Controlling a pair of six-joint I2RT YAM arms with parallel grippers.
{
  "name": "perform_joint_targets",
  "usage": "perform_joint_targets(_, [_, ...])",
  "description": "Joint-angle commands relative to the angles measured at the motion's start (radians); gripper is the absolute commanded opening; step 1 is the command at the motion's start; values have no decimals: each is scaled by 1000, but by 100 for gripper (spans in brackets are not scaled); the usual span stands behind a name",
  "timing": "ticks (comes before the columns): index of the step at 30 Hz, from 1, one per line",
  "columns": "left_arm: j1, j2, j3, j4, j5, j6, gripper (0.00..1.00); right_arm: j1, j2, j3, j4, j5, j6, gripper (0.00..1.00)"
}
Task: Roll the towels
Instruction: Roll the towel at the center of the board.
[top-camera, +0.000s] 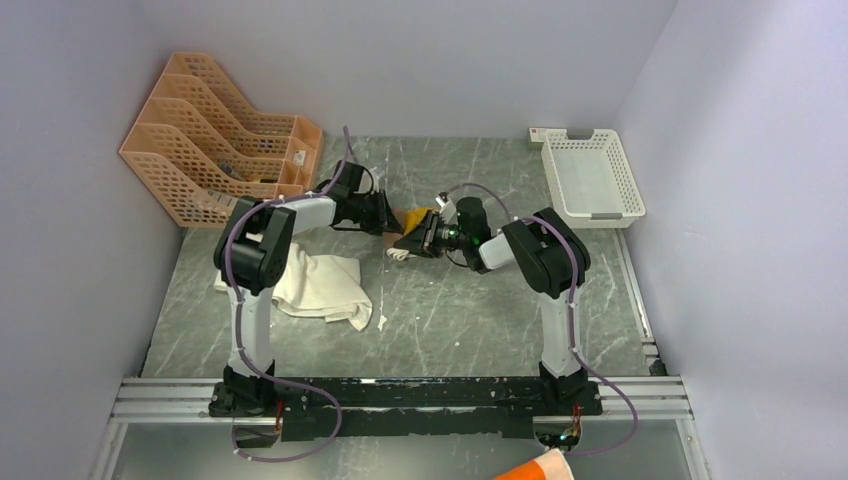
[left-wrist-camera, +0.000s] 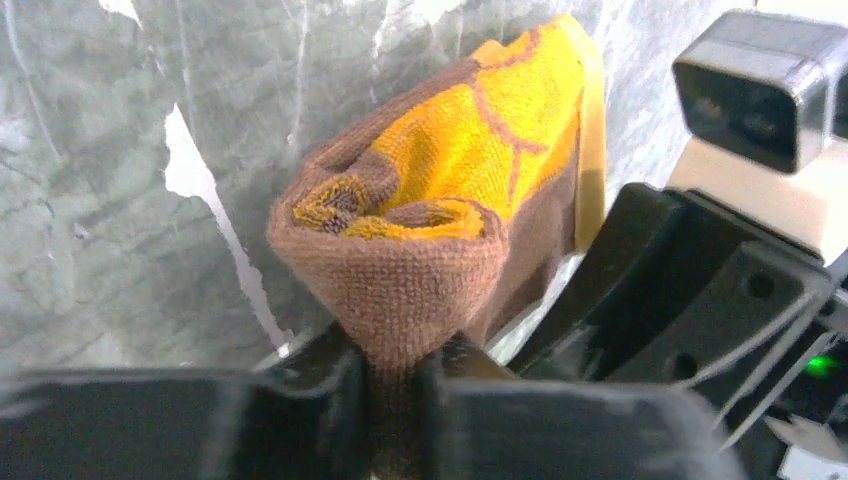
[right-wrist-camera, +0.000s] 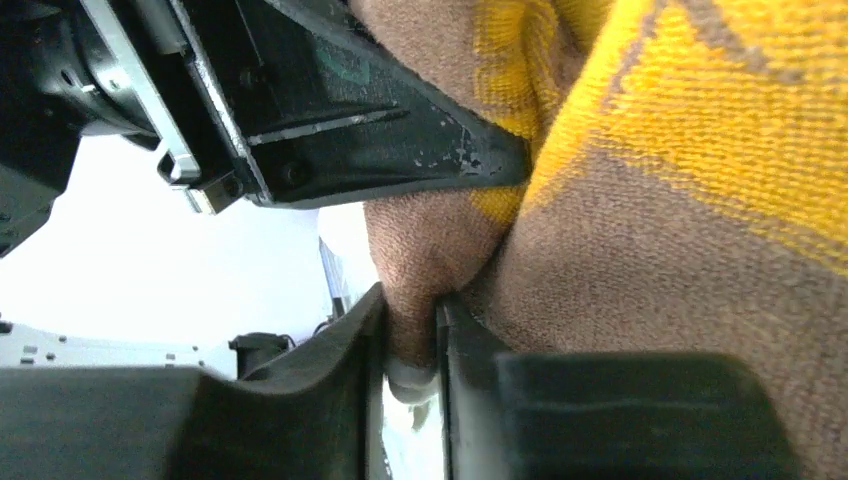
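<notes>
From the near rail both arms fold inward, meeting at table centre. The left gripper (left-wrist-camera: 400, 372) and right gripper (right-wrist-camera: 411, 340) each pinch shut on a fold of the brown-and-yellow towel (left-wrist-camera: 440, 190), loosely rolled between them. A crumpled cream towel (top-camera: 320, 285) lies at its 8 o'clock.

Yellow-and-brown towel (top-camera: 416, 216) (left-wrist-camera: 450, 160) (right-wrist-camera: 700, 150): terry, yellow panels lined in brown, brown border. Partly rolled, one end a loose coil with yellow folds inside a brown outer wrap. To the right of the orange file rack (top-camera: 215, 135), pinched at two edges by the left gripper (left-wrist-camera: 395, 375) and the right gripper (right-wrist-camera: 412, 330), each clamped on cloth. Cream towel (top-camera: 320, 285): unrolled, crumpled in a low heap, just in front of the rack, apart from the first.
</notes>
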Motion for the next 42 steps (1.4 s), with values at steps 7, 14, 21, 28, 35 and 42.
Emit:
perform_joint_targets(7, [-7, 59, 153, -177, -116, 130, 7, 60, -208, 209, -782, 306, -567, 76])
perform_joint_targets(14, [-7, 107, 235, -270, -158, 167, 7, 210, -225, 384, -1068, 623, -763, 83])
perform_joint_targets(21, [-6, 130, 258, -297, -139, 165, 7, 304, -125, 496, -1153, 815, -789, 81])
perform_joint_targets(28, [-1, 149, 251, -281, -81, 141, 7, 346, -77, 508, -1093, 980, -764, 74])
perform_joint_targets(35, [1, 160, 245, -281, -64, 134, 7, 356, -44, 520, -1031, 1038, -743, 66])
perform_joint_targets(42, [2, 173, 230, -253, -32, 103, 7, 362, -15, 544, -1013, 1071, -727, 53])
